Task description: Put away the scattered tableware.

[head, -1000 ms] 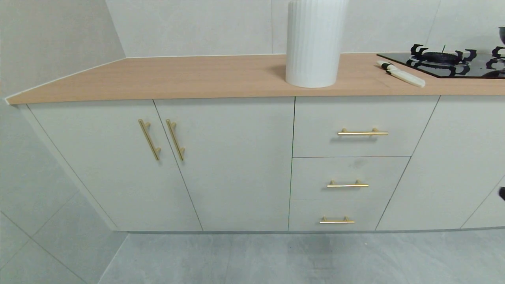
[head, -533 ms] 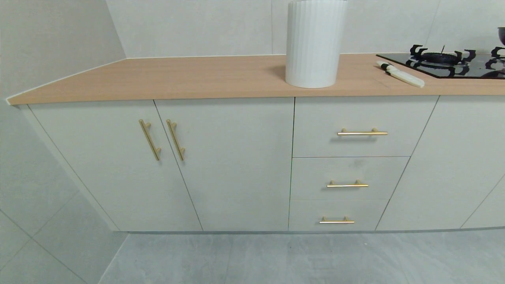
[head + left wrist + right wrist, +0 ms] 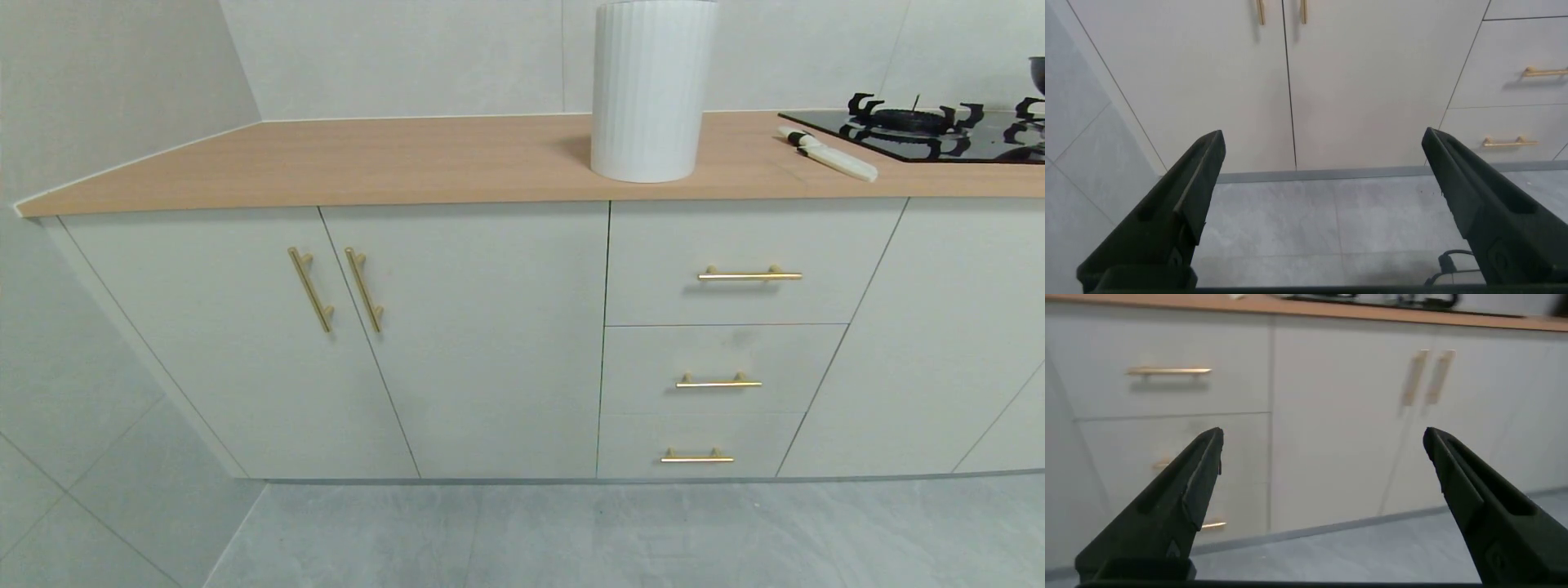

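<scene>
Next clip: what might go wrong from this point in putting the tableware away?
1. The white knife-like utensil lies flat on the wooden countertop beside the black hob; a pinch may skid it away.
2. The tall white ribbed cylinder stands near that countertop's front edge; a careless bump might topple it.

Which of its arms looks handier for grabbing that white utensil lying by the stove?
Probably the right. The white utensil lies on the counter to the right, beside the stove, and the open right gripper faces the drawers near it; the left gripper faces the double doors further left.
</scene>
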{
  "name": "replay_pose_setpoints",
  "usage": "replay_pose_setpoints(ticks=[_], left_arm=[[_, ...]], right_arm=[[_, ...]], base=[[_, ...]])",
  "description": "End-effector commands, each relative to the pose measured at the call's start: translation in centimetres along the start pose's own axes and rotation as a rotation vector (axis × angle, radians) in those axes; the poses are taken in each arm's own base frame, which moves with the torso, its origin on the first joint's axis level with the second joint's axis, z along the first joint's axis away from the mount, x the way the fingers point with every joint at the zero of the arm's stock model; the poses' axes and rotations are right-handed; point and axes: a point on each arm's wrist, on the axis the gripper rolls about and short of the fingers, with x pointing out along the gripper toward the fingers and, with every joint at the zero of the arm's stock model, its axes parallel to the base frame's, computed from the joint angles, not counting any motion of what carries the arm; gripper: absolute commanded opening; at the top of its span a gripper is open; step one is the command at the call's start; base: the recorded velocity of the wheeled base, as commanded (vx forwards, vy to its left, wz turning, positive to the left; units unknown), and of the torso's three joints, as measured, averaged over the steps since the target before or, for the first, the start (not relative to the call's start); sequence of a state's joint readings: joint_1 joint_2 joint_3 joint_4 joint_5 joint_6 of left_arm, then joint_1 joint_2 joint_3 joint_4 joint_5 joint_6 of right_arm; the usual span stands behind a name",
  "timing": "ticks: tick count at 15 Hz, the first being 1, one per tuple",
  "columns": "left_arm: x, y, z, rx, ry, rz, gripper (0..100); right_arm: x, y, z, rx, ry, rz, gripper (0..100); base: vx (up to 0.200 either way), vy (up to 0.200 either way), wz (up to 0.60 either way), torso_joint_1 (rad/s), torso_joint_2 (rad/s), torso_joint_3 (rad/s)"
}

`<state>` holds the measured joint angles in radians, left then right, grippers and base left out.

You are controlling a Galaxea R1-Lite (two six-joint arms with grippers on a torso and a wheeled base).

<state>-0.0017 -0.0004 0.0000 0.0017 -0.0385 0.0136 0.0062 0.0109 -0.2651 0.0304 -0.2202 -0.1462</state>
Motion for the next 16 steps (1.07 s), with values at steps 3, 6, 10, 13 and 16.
replay_pose_setpoints(ticks=[3,6,10,13,16], left_arm=[[0.0,0.0,0.0,0.000,0.000,0.000,100],[0.0,0.0,0.0,0.000,0.000,0.000,100],[0.0,0.0,0.0,0.000,0.000,0.000,100],[0.0,0.0,0.0,0.000,0.000,0.000,100],[0.0,0.0,0.0,0.000,0.000,0.000,100]], right_arm=[[1.3,1.7,-5.3,0.001,0.017,0.257,100],[1.2,1.9,-6.0,0.077,0.097,0.330,100],[1.0,2.0,-7.0,0.070,0.198,0.344,100],[1.0,2.0,-7.0,0.069,0.197,0.347,100],[1.0,2.0,-7.0,0.080,0.200,0.338,100]], base=[[0.000,0.000,0.00,0.000,0.00,0.000],[0.000,0.000,0.00,0.000,0.00,0.000],[0.000,0.000,0.00,0.000,0.00,0.000],[0.000,0.000,0.00,0.000,0.00,0.000],[0.000,0.000,0.00,0.000,0.00,0.000]])
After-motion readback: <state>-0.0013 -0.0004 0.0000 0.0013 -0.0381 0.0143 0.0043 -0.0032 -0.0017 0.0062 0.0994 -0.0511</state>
